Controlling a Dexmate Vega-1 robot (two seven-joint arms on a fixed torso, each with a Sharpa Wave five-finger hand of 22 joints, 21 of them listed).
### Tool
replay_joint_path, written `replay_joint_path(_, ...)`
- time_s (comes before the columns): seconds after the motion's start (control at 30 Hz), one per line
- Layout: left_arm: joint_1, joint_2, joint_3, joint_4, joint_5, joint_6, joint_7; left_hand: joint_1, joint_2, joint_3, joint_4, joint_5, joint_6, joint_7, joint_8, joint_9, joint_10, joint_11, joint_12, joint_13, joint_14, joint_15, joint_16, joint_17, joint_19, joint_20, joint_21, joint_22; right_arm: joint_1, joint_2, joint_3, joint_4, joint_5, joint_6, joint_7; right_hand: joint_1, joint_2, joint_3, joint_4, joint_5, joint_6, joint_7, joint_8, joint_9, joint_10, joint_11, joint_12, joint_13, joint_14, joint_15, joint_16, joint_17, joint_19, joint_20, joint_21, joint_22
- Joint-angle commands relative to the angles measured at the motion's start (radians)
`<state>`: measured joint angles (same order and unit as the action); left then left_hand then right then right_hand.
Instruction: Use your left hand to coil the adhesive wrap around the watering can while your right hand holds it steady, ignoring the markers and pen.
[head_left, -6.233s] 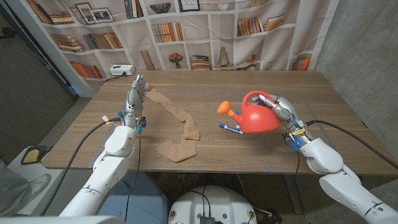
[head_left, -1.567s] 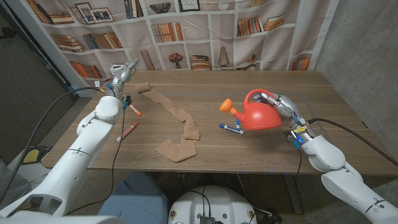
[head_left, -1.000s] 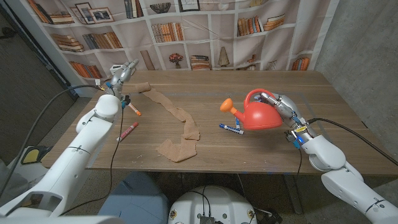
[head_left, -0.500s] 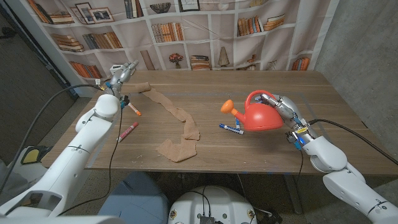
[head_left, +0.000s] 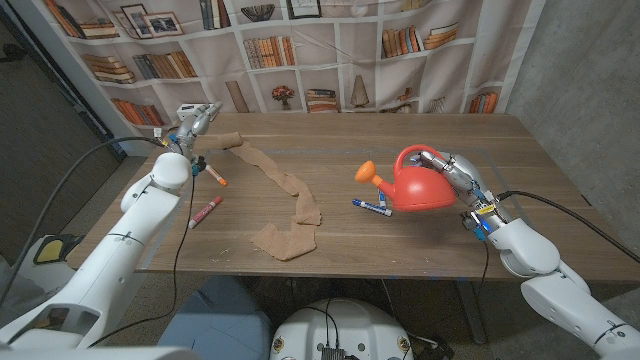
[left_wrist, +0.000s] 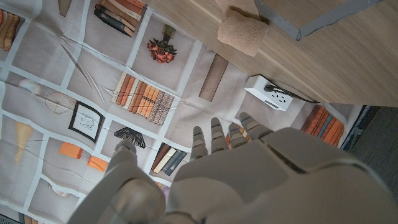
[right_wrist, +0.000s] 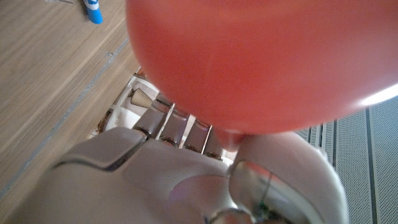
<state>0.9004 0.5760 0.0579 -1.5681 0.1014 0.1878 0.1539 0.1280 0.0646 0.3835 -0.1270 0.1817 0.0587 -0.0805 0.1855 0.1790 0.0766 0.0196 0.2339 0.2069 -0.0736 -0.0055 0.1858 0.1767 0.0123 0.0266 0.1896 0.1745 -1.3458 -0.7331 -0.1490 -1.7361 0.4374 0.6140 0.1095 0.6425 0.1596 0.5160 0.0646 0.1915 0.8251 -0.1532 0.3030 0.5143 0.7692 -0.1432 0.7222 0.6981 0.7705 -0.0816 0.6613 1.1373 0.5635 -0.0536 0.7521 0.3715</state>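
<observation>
My right hand (head_left: 452, 172) grips the watering can (head_left: 415, 184). My left hand (head_left: 197, 119), fingers apart and holding nothing, hovers near the wrap (head_left: 285, 190) roll end. Risk, as I judge it: a clumsy grab drags the loose strip across the markers (head_left: 206, 210).

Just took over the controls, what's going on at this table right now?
The right hand grips the red watering can by its handle, the can held up above the table. The left hand is raised at the far left corner, open, near the rolled end of the tan adhesive wrap, which lies unrolled across the table. No wrap is on the can yet. Markers lie nearby.
</observation>
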Motion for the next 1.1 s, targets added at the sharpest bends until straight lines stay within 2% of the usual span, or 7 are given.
replay_joint_path(0.03,-0.029,0.013,0.028,0.033,0.052,0.022,-0.008,0.007,0.006,0.008,0.0,0.004,0.003,-0.009,0.003,0.003,-0.002,-0.006,-0.005,0.003,-0.002,-0.003,-0.002,0.004,0.001,-0.002,0.004,0.002,-0.006,-0.002,0.004,-0.003,-0.002,-0.002,-0.007,0.002,0.01,0.004,-0.002,-0.001,0.009,-0.005,0.0,0.004,0.003,0.0,0.008,0.003,0.012,-0.141,-0.005,0.007,0.0,-0.055,0.005,0.001)
replay_joint_path(0.3,-0.06,0.003,0.052,0.067,0.095,0.017,0.004,0.011,0.008,0.01,-0.002,0.004,-0.011,-0.01,-0.002,0.003,-0.007,-0.008,-0.006,0.003,-0.006,-0.008,-0.003,0.003,-0.004,-0.007,0.003,0.002,-0.018,-0.004,0.01,-0.009,-0.002,-0.003,-0.015,0.0,0.009,0.004,-0.004,-0.002,0.007,-0.003,-0.004,0.005,0.004,0.0,0.008,0.002,0.013,-0.141,-0.008,0.008,-0.003,-0.055,0.01,-0.003)
replay_joint_path(0.6,-0.09,0.005,0.08,0.085,0.167,0.058,0.006,0.015,0.008,0.013,-0.004,0.003,-0.029,-0.009,-0.006,0.003,-0.011,-0.013,-0.007,0.003,0.009,-0.008,0.002,0.004,-0.011,-0.011,0.001,0.002,-0.029,-0.004,0.014,-0.015,-0.007,0.003,-0.026,-0.001,0.01,0.004,-0.007,-0.002,0.013,-0.003,-0.005,0.005,0.008,0.0,0.007,0.0,0.016,-0.141,-0.011,0.009,-0.006,-0.055,0.015,-0.008)
replay_joint_path(0.7,-0.097,0.01,0.082,0.091,0.184,0.065,0.001,0.016,0.008,0.013,-0.004,0.003,-0.032,-0.009,-0.005,0.003,-0.012,-0.026,-0.008,0.003,0.016,-0.014,0.005,0.004,-0.011,-0.011,0.001,0.002,-0.033,-0.007,0.015,-0.019,-0.007,0.0,-0.027,-0.001,0.01,0.004,-0.008,-0.002,0.013,-0.002,-0.007,0.004,0.008,0.002,0.008,0.0,0.016,-0.141,-0.012,0.01,-0.007,-0.055,0.016,-0.009)
replay_joint_path(0.73,-0.11,0.016,0.088,0.104,0.193,0.062,-0.007,0.017,0.008,0.014,-0.004,0.002,-0.034,-0.009,-0.002,0.003,-0.004,-0.053,-0.004,0.003,0.038,-0.025,0.012,0.005,-0.01,-0.012,0.003,0.002,-0.034,-0.009,0.016,-0.019,-0.009,0.0,-0.026,-0.001,0.01,0.005,-0.009,-0.002,0.013,-0.002,-0.007,0.005,0.008,0.004,0.008,0.0,0.017,-0.142,-0.012,0.011,-0.006,-0.055,0.017,-0.01)
replay_joint_path(0.77,-0.112,0.018,0.091,0.104,0.204,0.068,-0.005,0.017,0.007,0.014,-0.004,0.002,-0.034,-0.01,-0.002,0.003,0.0,-0.056,-0.003,0.003,0.046,-0.028,0.014,0.005,-0.009,-0.013,0.003,0.001,-0.036,-0.01,0.016,-0.022,-0.009,-0.001,-0.028,-0.001,0.009,0.004,-0.009,-0.002,0.013,-0.002,-0.007,0.005,0.008,0.004,0.008,0.001,0.017,-0.141,-0.012,0.011,-0.007,-0.055,0.017,-0.01)
replay_joint_path(1.1,-0.129,0.023,0.098,0.122,0.261,0.1,-0.01,0.018,0.007,0.015,-0.005,0.002,-0.036,-0.007,-0.001,0.003,-0.006,-0.05,-0.005,0.004,0.051,-0.028,0.013,0.006,-0.005,-0.02,0.005,0.001,-0.036,-0.016,0.016,-0.029,-0.012,-0.006,-0.029,-0.002,0.01,0.005,-0.011,-0.002,0.012,-0.003,-0.01,0.006,0.008,0.004,0.008,0.001,0.018,-0.141,-0.016,0.012,-0.01,-0.055,0.021,-0.014)
